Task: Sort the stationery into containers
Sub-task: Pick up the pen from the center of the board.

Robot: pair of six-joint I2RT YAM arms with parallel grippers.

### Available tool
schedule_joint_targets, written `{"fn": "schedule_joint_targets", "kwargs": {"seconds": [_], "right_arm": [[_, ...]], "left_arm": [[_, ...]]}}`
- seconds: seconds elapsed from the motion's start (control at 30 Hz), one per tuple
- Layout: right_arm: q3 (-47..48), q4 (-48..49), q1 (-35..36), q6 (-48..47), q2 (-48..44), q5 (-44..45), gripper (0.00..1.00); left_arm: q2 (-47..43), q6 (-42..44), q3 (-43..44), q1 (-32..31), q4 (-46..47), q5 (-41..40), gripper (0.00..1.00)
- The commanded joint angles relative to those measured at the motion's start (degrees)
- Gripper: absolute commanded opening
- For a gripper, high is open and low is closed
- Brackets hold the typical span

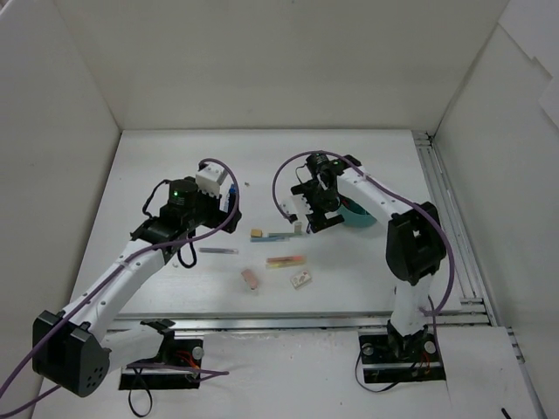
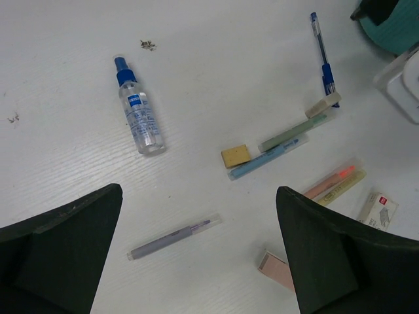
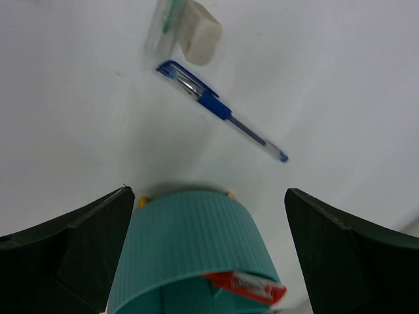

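Note:
My left gripper is open and empty, held above the table over a grey pen. Around it lie a clear blue-capped bottle, a tan cube, green and light-blue pens, a blue pen, a white eraser, yellow and pink pens and a pink eraser. My right gripper is open and empty, its fingers above the table just left of the teal bowl. A red item lies inside the bowl.
A small white boxed eraser lies near the front. White walls enclose the table on three sides. A metal rail runs along the right edge. The right arm hides part of the bowl in the top view.

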Motion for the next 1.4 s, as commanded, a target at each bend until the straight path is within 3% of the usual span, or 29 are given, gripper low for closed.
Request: {"fn": "schedule_joint_targets", "kwargs": {"seconds": [0.0, 0.33, 0.43, 0.57, 0.67, 1.37], "right_arm": [[2.5, -4.0, 0.8, -6.2, 2.2, -5.8, 0.98], [3.8, -1.8, 0.7, -7.8, 9.2, -7.5, 0.90], [3.2, -1.2, 0.2, -7.8, 10.3, -7.4, 0.80], [3.0, 0.1, -0.1, -7.0, 11.8, -8.6, 0.55], [2.7, 1.6, -0.6, -6.4, 12.7, -9.4, 0.42], [4.7, 8.0, -1.7, -4.0, 15.2, -12.0, 0.02]], "left_arm": [[-2.8, -0.7, 0.5, 0.3, 0.5, -2.1, 1.00], [-3.6, -0.6, -0.8, 0.3, -0.7, -4.9, 1.00], [-2.9, -0.3, -0.4, 0.3, -1.1, -5.3, 1.00], [-1.6, -0.3, -0.3, 0.3, -1.0, -5.9, 1.00], [-1.1, -0.4, 0.0, 0.3, -1.2, -6.3, 1.00], [0.0, 0.2, 0.5, 0.3, -0.7, -9.2, 1.00]]}}
